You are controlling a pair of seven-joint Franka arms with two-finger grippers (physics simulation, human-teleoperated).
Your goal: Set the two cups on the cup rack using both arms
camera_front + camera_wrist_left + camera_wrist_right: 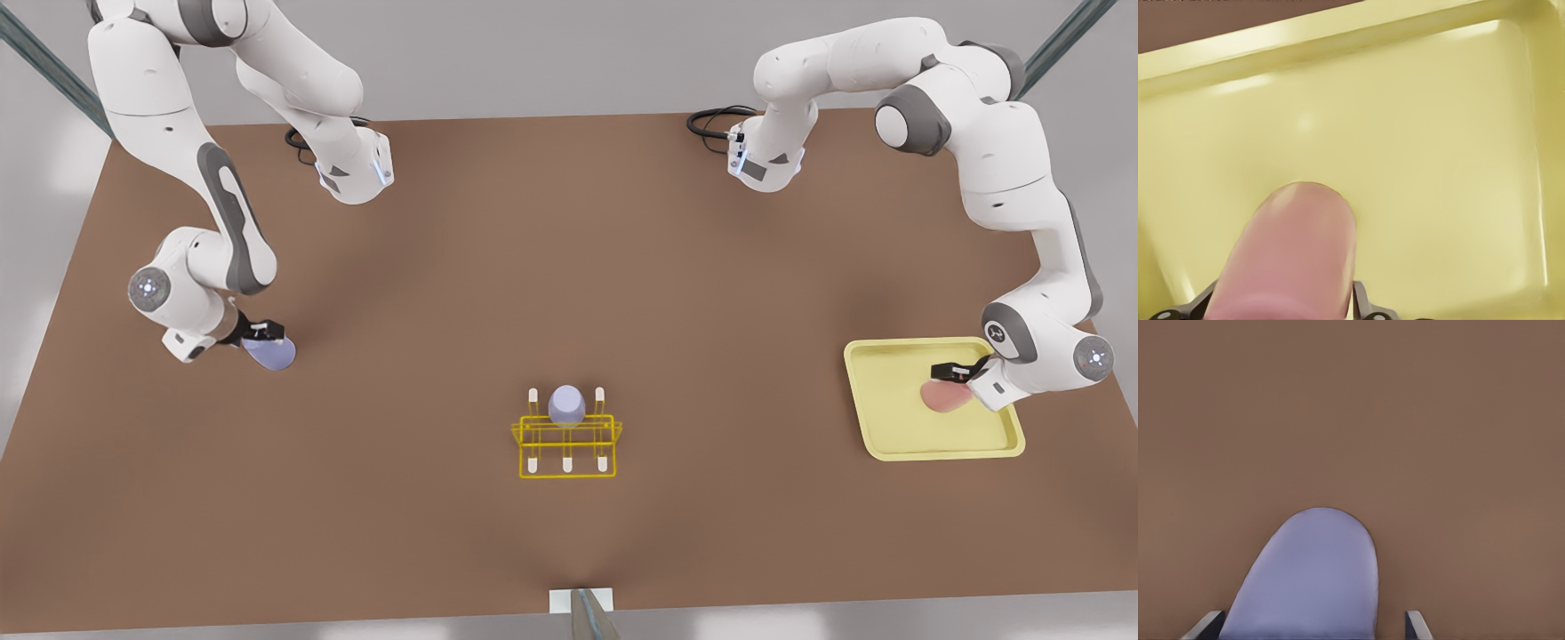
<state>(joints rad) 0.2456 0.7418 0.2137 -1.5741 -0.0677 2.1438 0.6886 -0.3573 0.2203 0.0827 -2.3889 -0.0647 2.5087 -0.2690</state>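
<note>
My left pincer (953,372) was clamped on the salmon pink cup (945,396), which lay tilted over the pale yellow tray (898,444) at the front view's right; from my left wrist I saw the pink cup (1288,257) jutting out between my dark fingers (1368,308) with the tray's floor (1425,153) spread beyond it. Whether the cup touched the tray floor I could not tell. My right pincer (263,336) was open around the lavender-blue cup (269,353) at the front view's left, which lay on the bare brown tabletop (569,267); from my right wrist the cup (1308,577) sat between my two fingertips (1417,625) with plain tabletop (1351,407) ahead. The yellow cup rack (567,438) stood well apart from both cups, between them and nearer the front edge of the tabletop. A greyer lavender cup (566,405) was sitting upturned on the middle peg of its far row, while the other white-tipped pegs stood bare.
</note>
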